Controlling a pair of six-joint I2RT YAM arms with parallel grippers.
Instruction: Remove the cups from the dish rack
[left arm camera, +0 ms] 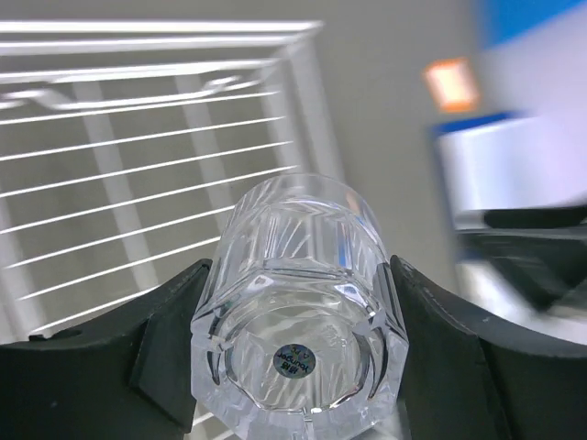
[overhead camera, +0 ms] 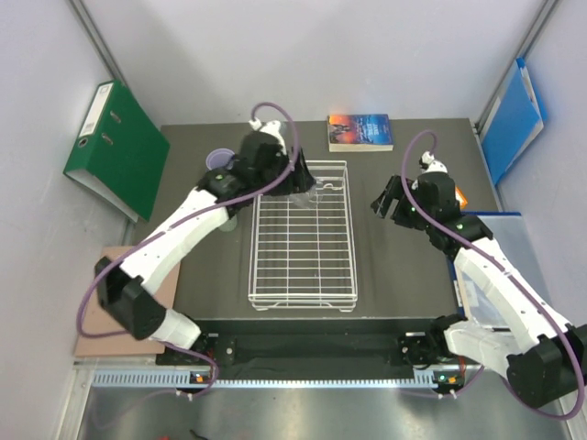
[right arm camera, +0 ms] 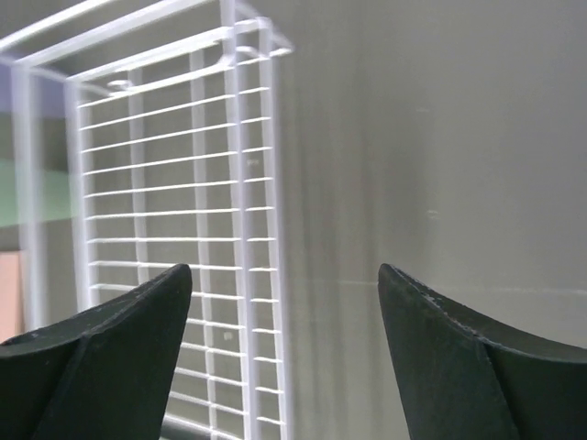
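Note:
The white wire dish rack lies in the middle of the dark table. My left gripper is over its far left corner, shut on the clear ribbed glass cup. In the left wrist view the glass sits base towards the camera between my fingers, with the rack's grid behind it. A lilac cup stands on the table left of the rack, beside my left arm. My right gripper is open and empty, right of the rack; its view shows the rack's side past the spread jaws.
A book lies at the table's far edge. A green binder leans at the left and a blue folder at the right. An orange object sits behind my right wrist. A brown board lies near left.

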